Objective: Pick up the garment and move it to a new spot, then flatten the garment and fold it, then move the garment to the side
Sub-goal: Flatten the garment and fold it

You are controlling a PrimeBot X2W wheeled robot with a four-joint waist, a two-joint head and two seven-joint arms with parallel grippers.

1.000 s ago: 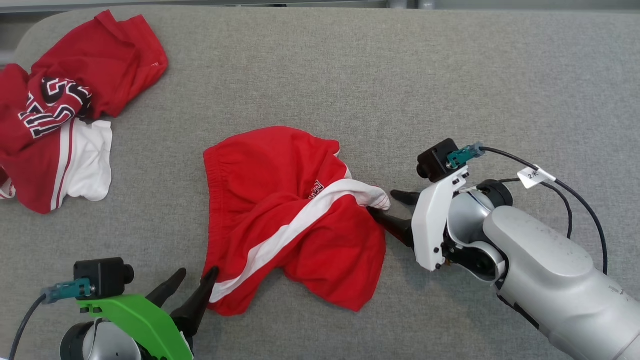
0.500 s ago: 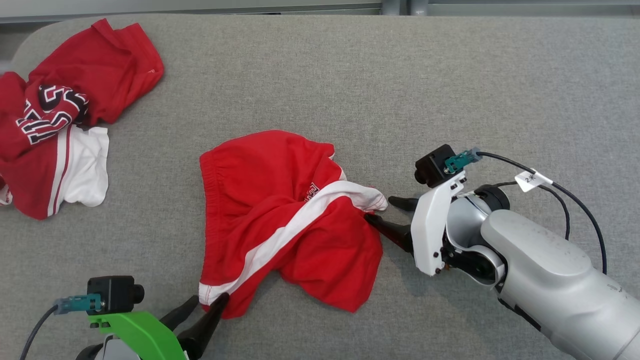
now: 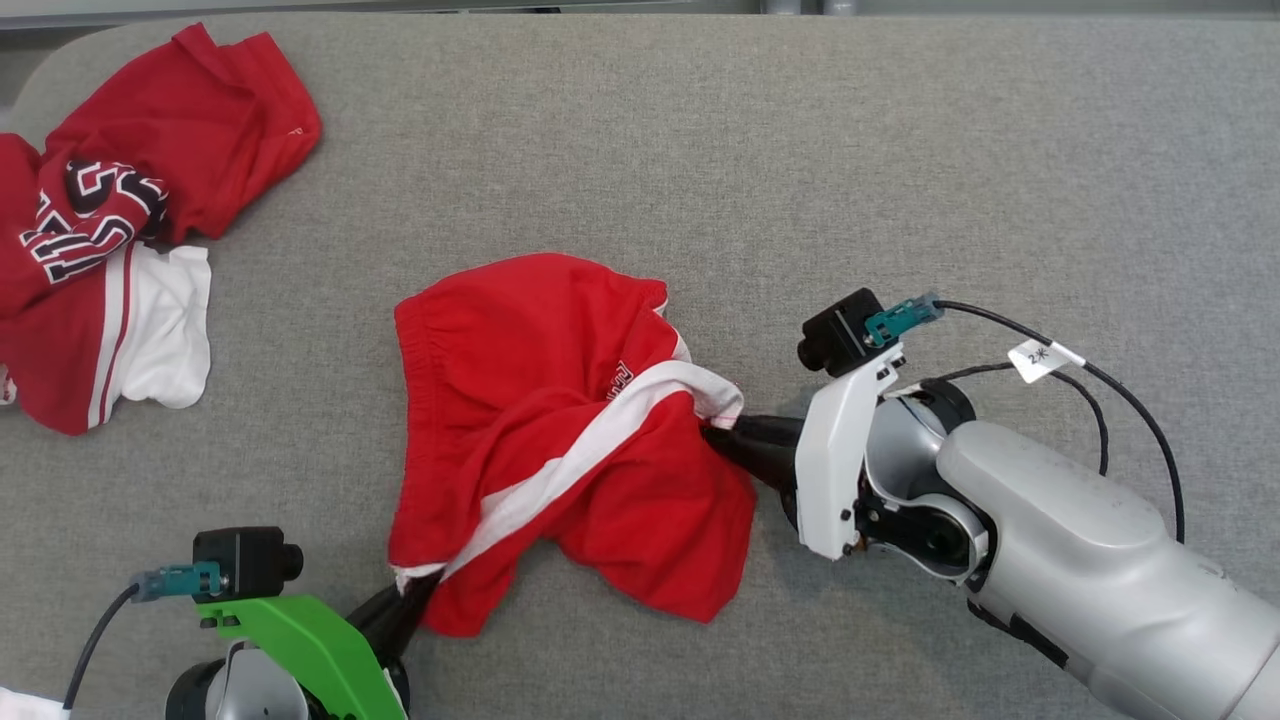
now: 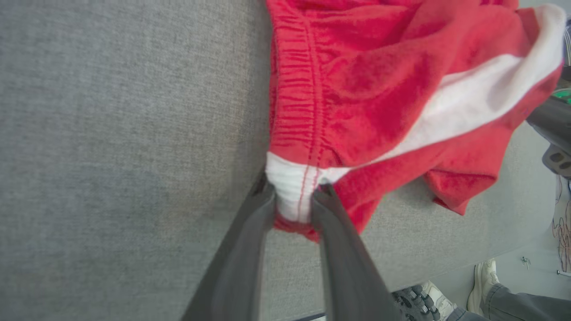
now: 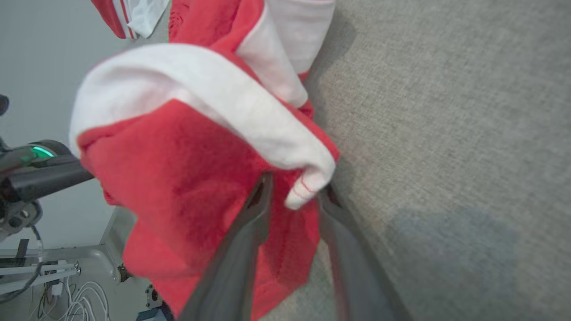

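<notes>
The garment (image 3: pixel 560 440), red shorts with a white side stripe, lies crumpled in the middle of the grey table (image 3: pixel 800 150). My left gripper (image 3: pixel 410 590) is at its near left corner; the left wrist view has the left gripper (image 4: pixel 292 200) closing on the white end of the waistband of the garment (image 4: pixel 357 89). From the right, my right gripper (image 3: pixel 715 437) meets the white hem. In the right wrist view the right gripper (image 5: pixel 294 189) is closing on that hem of the garment (image 5: pixel 178 156), which lies between the fingers.
A heap of other red and white clothes (image 3: pixel 110 230) lies at the table's far left corner. Bare grey cloth stretches across the far and right side. A person's shoes (image 4: pixel 482 281) stand on the floor beyond the table's edge.
Both grippers have gone from open beside the garment to closing on its cloth. The right gripper has moved left into the hem and the left gripper is taking the waistband corner.
</notes>
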